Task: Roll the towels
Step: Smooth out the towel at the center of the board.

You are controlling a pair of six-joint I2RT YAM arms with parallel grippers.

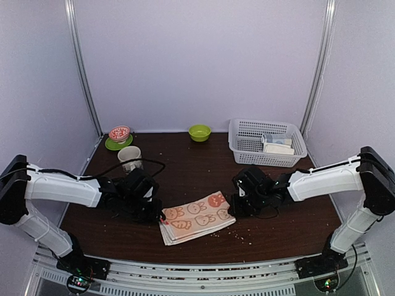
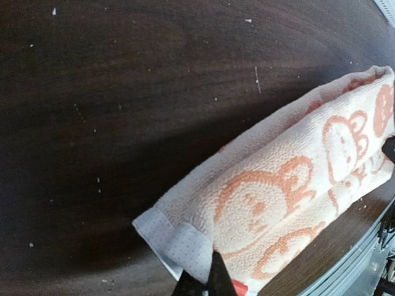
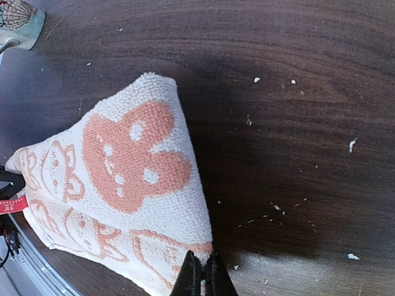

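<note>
Towel (image 1: 197, 217) corners between both arms' jaws

Your left arm (image 1: 62, 187) and right arm (image 1: 324, 177) have white tubular shells and black joints. The left gripper (image 1: 159, 216) and right gripper (image 1: 237, 206) are black, and a black cable (image 1: 145, 161) loops by your left wrist.

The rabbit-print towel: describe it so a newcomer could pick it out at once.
Start at the dark wooden table and look toward its near edge, midway between the left arm and the right arm. A folded towel lies flat there. It alone carries peach-orange rabbit figures on cream; the green bowl, cup and white basket stand farther back.
</note>
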